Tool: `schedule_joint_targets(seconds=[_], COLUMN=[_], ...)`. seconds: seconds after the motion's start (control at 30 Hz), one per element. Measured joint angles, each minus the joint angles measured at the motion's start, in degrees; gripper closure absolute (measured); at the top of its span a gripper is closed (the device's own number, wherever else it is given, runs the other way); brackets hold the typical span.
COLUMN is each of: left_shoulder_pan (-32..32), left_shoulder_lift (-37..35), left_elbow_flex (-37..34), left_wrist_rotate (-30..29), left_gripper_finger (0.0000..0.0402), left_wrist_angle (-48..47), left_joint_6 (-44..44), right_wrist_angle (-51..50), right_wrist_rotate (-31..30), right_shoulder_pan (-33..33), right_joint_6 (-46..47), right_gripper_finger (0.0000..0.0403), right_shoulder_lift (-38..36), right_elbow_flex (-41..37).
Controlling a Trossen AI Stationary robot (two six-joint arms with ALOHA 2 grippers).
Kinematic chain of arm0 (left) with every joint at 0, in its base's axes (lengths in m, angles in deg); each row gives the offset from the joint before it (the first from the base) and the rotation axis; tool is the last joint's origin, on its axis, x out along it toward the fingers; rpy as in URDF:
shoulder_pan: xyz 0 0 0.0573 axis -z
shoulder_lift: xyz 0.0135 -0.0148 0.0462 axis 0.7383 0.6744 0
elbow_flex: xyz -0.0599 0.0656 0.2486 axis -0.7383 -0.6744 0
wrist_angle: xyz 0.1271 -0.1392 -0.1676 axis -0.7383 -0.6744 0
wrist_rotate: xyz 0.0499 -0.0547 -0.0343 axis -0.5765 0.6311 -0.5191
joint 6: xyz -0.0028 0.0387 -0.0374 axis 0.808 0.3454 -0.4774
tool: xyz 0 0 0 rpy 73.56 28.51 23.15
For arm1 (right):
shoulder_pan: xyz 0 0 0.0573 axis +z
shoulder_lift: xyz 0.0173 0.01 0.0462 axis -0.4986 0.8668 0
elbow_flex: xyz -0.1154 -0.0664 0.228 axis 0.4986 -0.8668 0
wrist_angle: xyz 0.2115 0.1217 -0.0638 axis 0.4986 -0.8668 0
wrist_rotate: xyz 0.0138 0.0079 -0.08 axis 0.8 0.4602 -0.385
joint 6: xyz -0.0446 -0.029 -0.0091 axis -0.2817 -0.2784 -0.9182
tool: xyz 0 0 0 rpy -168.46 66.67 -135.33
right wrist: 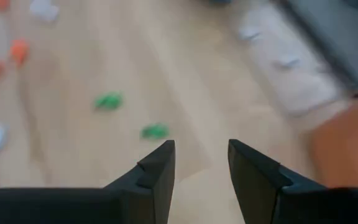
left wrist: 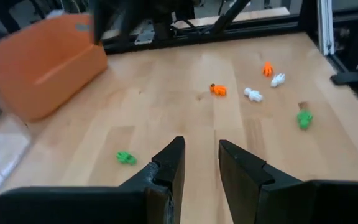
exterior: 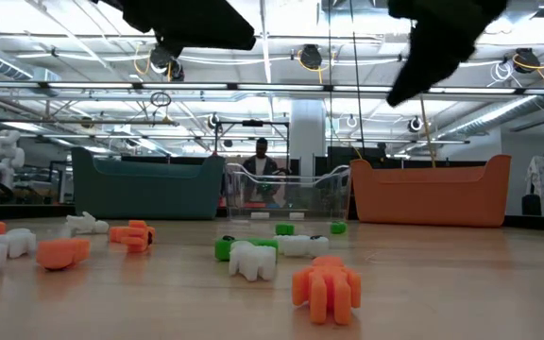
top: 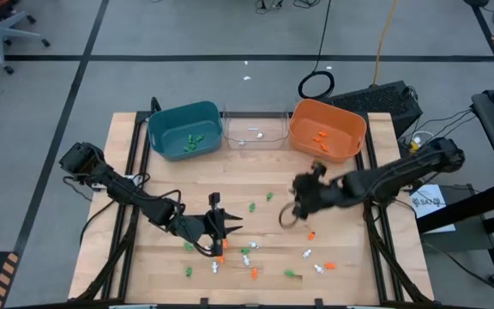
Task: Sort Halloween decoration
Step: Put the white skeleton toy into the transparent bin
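Setting: robotics lab or workshop. Evidence: exposed ceiling pipework (exterior: 272, 85) above the wooden table (top: 144, 257); office chair (top: 7, 34) and floor cables (top: 316, 84) beyond it.

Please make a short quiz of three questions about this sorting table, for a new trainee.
1. True or false: the teal bin holds green trinkets.
2. Which bin stands between the teal one and the orange bin? A) clear bin B) black bin
3. Does the right gripper hold anything between its jaws?

Key: 1 true; 2 A; 3 no, the jaws stand apart and empty.
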Motion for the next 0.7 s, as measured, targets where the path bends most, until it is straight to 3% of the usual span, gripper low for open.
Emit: schedule_joint_targets(seconds=[0.2, 0.37, 0.5, 0.7], left_shoulder_pan=[0.0, 0.0, 0.0, 0.0], left_shoulder_lift=[0.7, 0.7, 0.7, 0.7], left_elbow_flex=[0.0, 0.0, 0.0, 0.0], left_wrist_rotate=[-1.2, -3.5, -4.1, -5.3], left_gripper_finger=[0.0304, 0.0304, 0.0304, 0.0304], left_wrist_angle=[-0.2, -2.0, -5.3, -13.1], left_joint_6=[-2.0, -3.4, -9.5, -21.1], right_wrist_angle=[7.1, 20.5, 30.7, 36.3], right_wrist_rotate=[1.7, 1.7, 1.7, 2.3], right_shoulder_pan=[7.4, 9.3, 9.9, 10.5], right_joint_6=[-2.2, -5.9, -10.5, -12.6], right_gripper_finger=[0.027, 0.0271, 0.0271, 0.0271], right_shoulder_lift=[6.6, 12.3, 16.3, 19.5], right_elbow_flex=[-5.4, -9.8, -11.2, -11.2])
